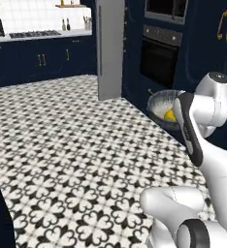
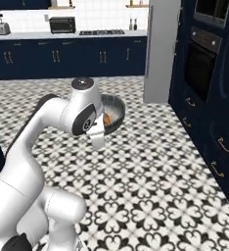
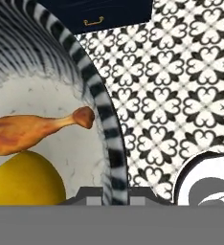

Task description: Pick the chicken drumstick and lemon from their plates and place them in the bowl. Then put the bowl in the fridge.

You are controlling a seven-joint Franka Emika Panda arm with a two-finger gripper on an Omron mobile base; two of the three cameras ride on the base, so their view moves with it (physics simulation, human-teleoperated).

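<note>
Bowl [image 1: 160, 104] riding in the air above the patterned floor [image 1: 72, 160], carried beside the arm.
From the left base it is showing the lemon [image 1: 170, 116] inside; from the right base, the bowl is peeking out behind the wrist with something orange in it; at the hand, the gripper [image 3: 115, 194] is clenching the bowl's rim, drumstick [image 3: 32, 131] lying over the lemon.

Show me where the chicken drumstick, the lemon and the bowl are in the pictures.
chicken drumstick [image 3: 23, 132]: hand view, on its meaty orange-brown body.
lemon [image 3: 23, 179]: hand view, on its yellow skin.
bowl [image 3: 92, 81]: hand view, on its striped rim.
</note>
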